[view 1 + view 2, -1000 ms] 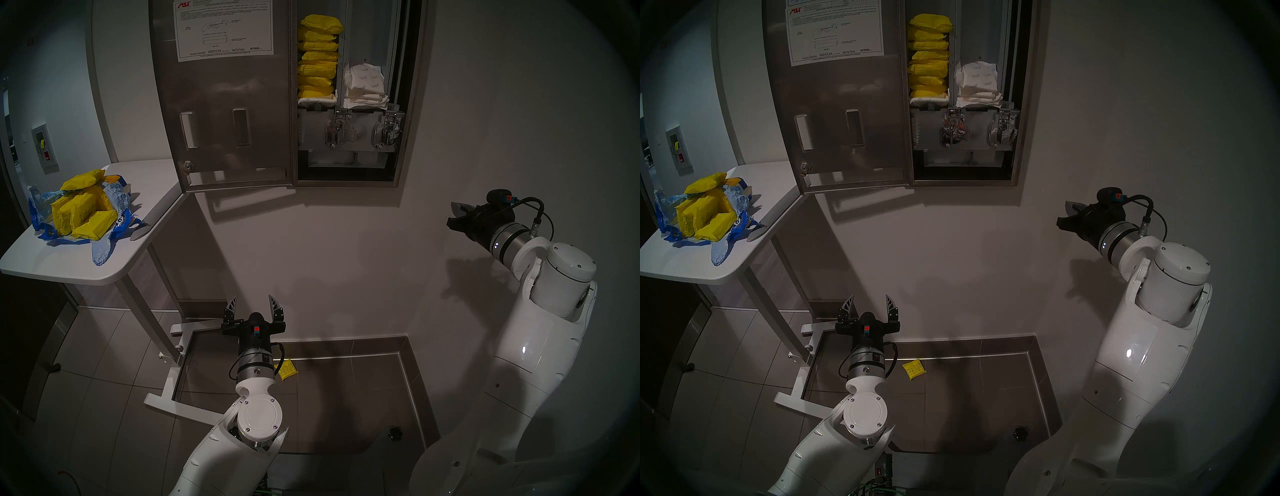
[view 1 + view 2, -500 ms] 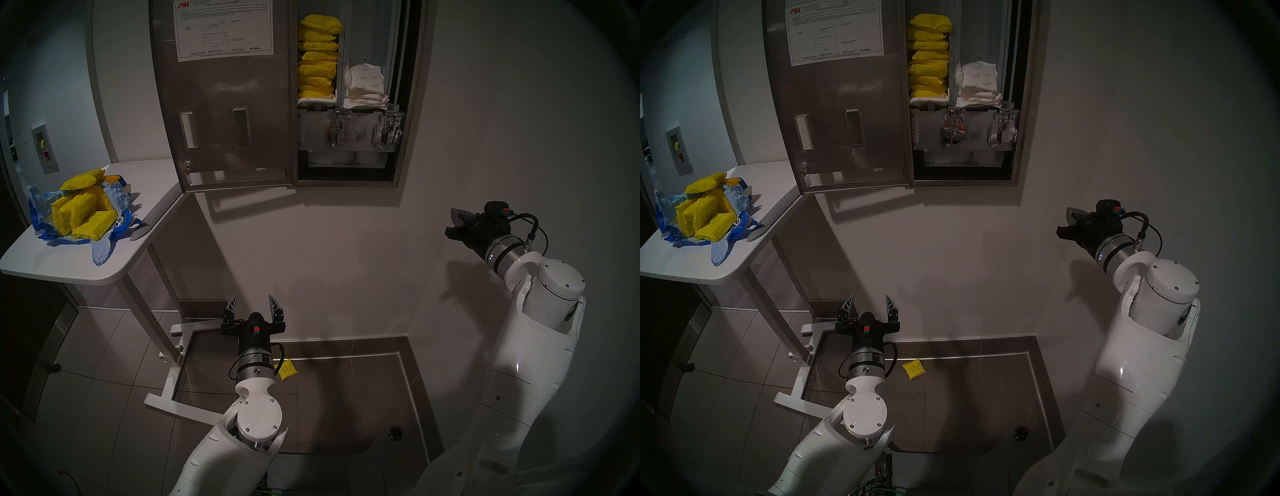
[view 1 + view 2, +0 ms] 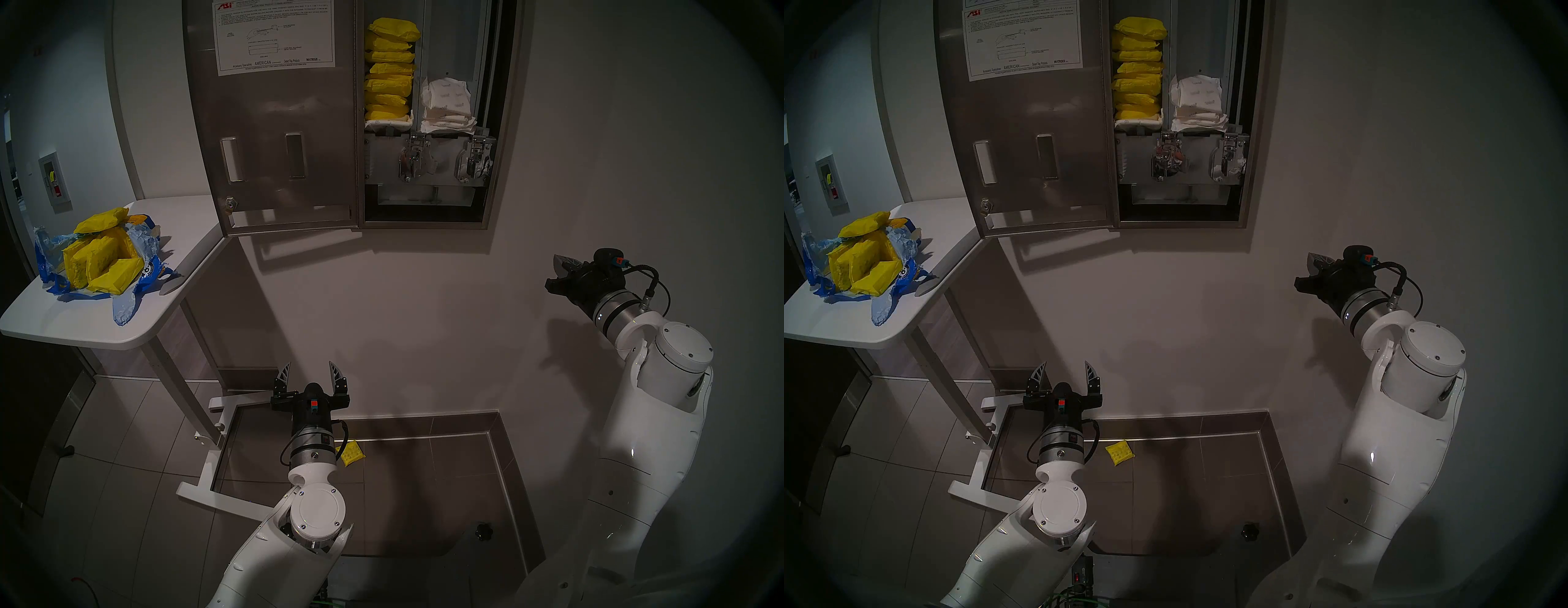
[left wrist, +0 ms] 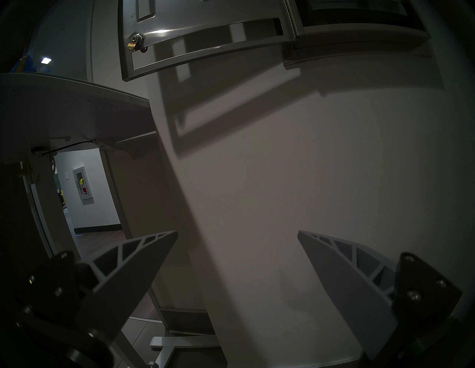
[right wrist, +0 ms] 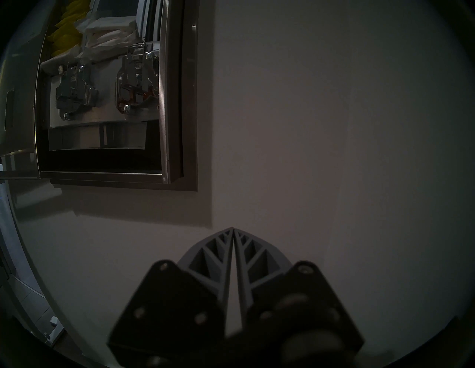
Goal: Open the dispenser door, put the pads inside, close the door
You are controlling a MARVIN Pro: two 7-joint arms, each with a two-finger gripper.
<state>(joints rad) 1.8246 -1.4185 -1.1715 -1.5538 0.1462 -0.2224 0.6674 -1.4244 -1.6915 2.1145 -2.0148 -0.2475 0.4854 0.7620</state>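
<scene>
Seven pads (image 3: 389, 70) stacked in dispenser (image 3: 502, 127); left gripper (image 3: 310, 370) wide, right gripper (image 3: 556, 274) closed, empty.

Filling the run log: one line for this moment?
dispenser door open | pads stacked inside | left claw open, empty | right claw shut, empty

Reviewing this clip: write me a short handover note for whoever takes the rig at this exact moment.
Left gripper: open, empty, low by the wall.
Right gripper: shut, empty, right of and below the dispenser.
Door: open, swung left.
Pads: a yellow stack in the left chute; more in the torn bag on the table; one on the floor.
Done: door opened, pads loaded.
Left: any further pads, close the door.
</scene>
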